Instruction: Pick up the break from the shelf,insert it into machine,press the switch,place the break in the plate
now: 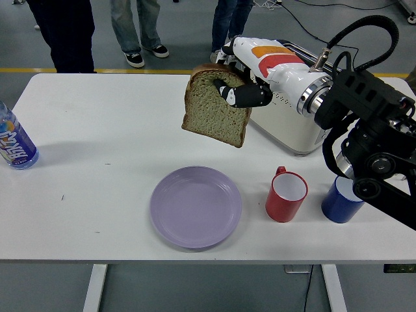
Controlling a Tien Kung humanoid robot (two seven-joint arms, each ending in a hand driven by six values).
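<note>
The right robot hand (242,91), reaching in from the right side of the frame, is clamped on the upper right part of a slice of brown bread (216,112) and holds it in the air, clear of the white worktop (97,130). One dark finger (227,91) lies across the face of the slice; the others are hidden behind it. The slice hangs roughly upright with its broad face toward the camera, slightly tilted, its long axis running from the rounded crust at the top down to a lower corner on the right. The white toaster (292,117) stands just behind and to the right of the hand, largely hidden by the white forearm. The lilac plate (196,206) lies flat on the worktop below the slice and slightly to its left, toward the near edge and well apart from the bread's lower edge. That is the relation the coming move appears to turn on: the plate sits down and a touch left of the hand, so the slice would need lowering and laying flat. A red cup (286,194) stands just right of the plate, and a blue cup (341,198) beyond that. A water bottle (14,142) rests at the far left edge. The left hand is out of view.
</note>
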